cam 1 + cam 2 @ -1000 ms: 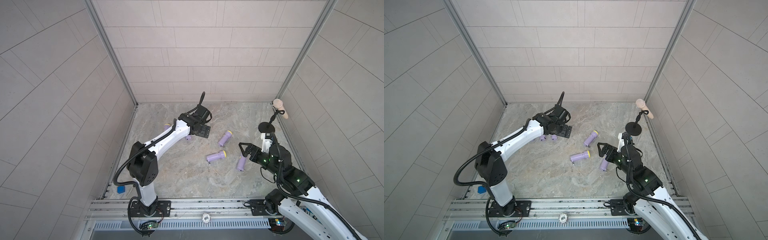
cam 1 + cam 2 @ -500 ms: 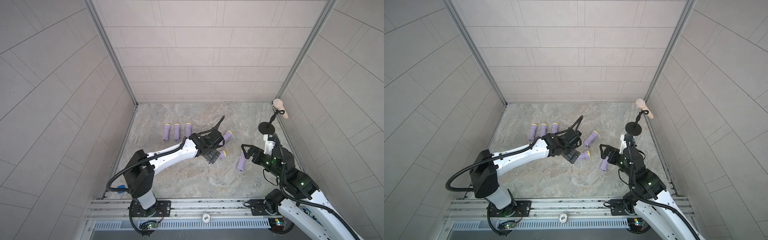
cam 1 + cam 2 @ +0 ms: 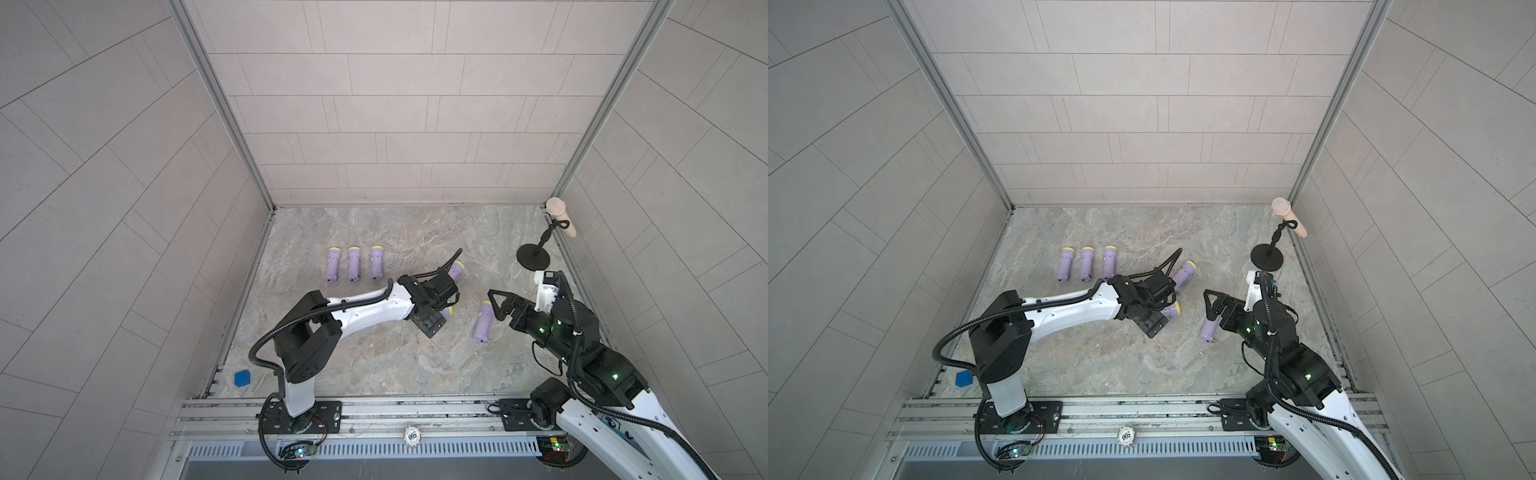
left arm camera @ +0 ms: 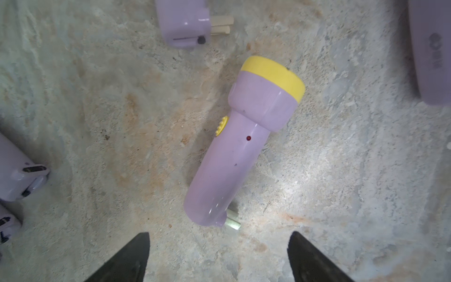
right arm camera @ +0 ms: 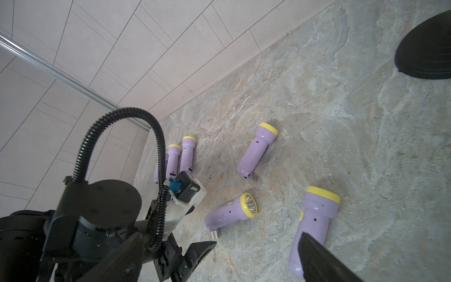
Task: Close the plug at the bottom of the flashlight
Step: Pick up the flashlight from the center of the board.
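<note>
Flashlight for this step, lilac body and yellow head, lies on its side near the middle of the stone-patterned table, directly under the left gripper. Its plug is not yet closed: two pale prongs stick out from the base. The long axis lies flat and runs roughly crosswise, with the yellow head toward the right arm's side and the plug end back toward the left arm. In the left wrist view the base sits just short of the gap between the fingertips. The left gripper is spread wide and holds nothing.

On progress, I judge the job about half done. A row of three flashlights lies neatly at the far left of the table, heads away from the robot. Their bases show no prongs, as far as the right wrist view lets one tell, so these look finished. Three more lie loose. Besides the flashlight under the left gripper, a second loose flashlight also has its prongs out. A third flashlight lies just beside the right gripper, which is spread wide and empty — that base is too small to read.
</note>
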Motion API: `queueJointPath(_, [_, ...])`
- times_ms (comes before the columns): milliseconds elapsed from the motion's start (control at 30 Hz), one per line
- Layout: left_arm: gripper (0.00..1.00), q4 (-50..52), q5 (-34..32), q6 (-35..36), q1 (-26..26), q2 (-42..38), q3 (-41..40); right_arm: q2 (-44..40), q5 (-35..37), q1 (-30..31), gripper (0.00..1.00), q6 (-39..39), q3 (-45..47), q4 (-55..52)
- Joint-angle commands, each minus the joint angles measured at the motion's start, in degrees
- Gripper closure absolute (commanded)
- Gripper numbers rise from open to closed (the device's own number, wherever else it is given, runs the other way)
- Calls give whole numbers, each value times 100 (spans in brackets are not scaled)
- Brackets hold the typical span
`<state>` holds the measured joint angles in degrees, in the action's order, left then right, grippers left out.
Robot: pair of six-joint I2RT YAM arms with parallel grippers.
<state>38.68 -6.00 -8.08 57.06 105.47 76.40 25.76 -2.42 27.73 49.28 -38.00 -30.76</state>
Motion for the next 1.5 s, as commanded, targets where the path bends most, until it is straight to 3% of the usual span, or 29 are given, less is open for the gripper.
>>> queueJointPath(0, [8,-176,-21,73,51,167,16,-53,75,-13,0,-78,-32,-43])
queueJointPath(700, [12,-586,-376,316,41,998,261,-97,-30,-14,0,95,263,206])
queueJointPath(1467, [28,-214,-610,277,16,1191,262,-115,13,-13,0,60,391,247])
